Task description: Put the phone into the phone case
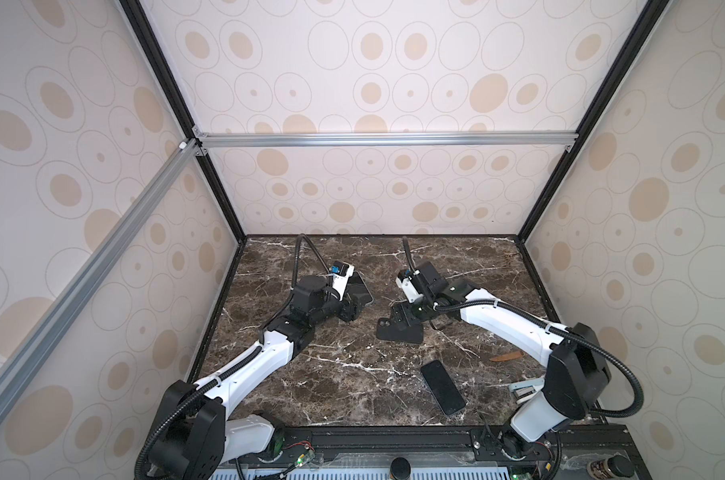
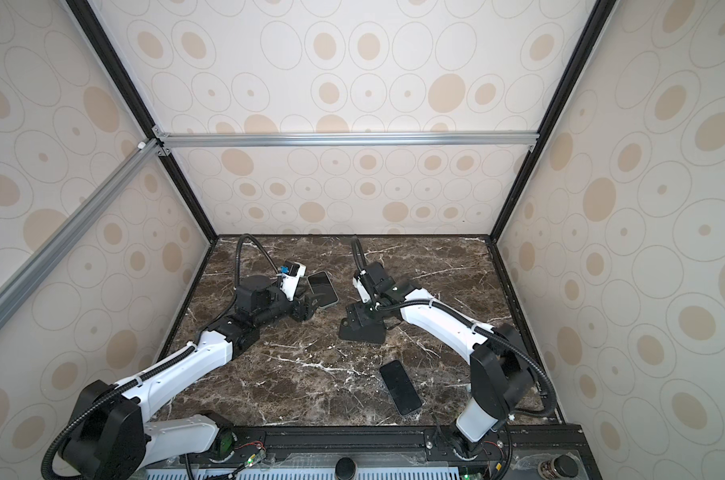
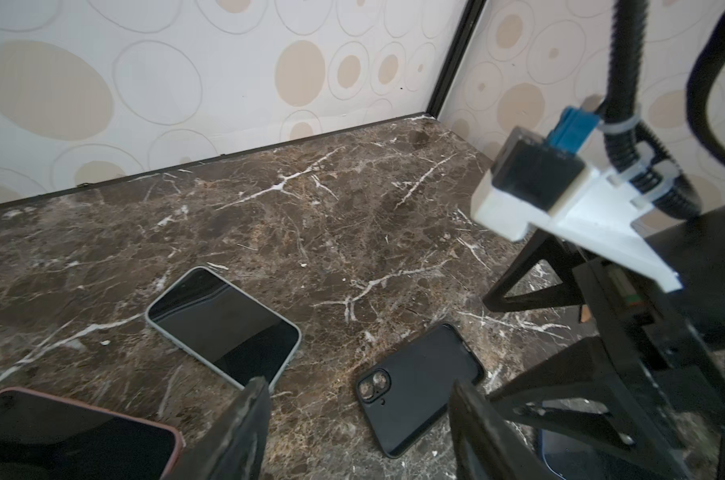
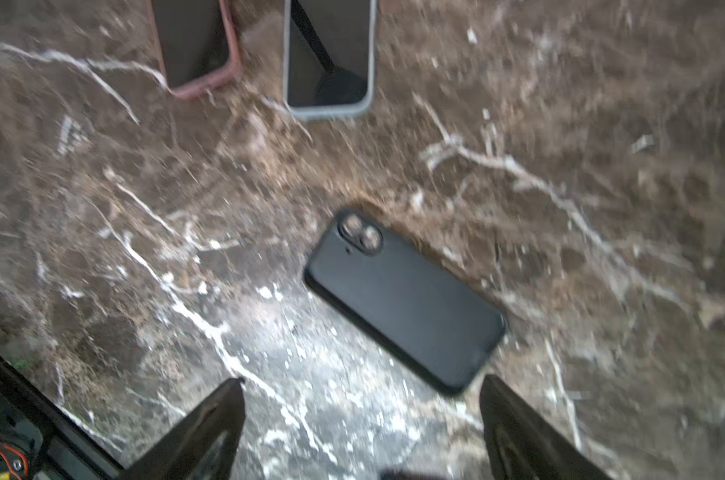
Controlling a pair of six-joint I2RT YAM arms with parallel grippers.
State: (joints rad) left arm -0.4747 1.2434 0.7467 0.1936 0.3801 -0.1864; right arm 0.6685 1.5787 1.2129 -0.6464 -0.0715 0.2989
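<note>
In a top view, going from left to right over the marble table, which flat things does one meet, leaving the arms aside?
grey-rimmed phone → black phone case → bare black phone

The phone case is lying near the middle of the worktop. The phone is lying before it, right of centre, close to the front edge. A cased phone is sitting behind and left of the phone case, a second cased phone lying near it.
</note>
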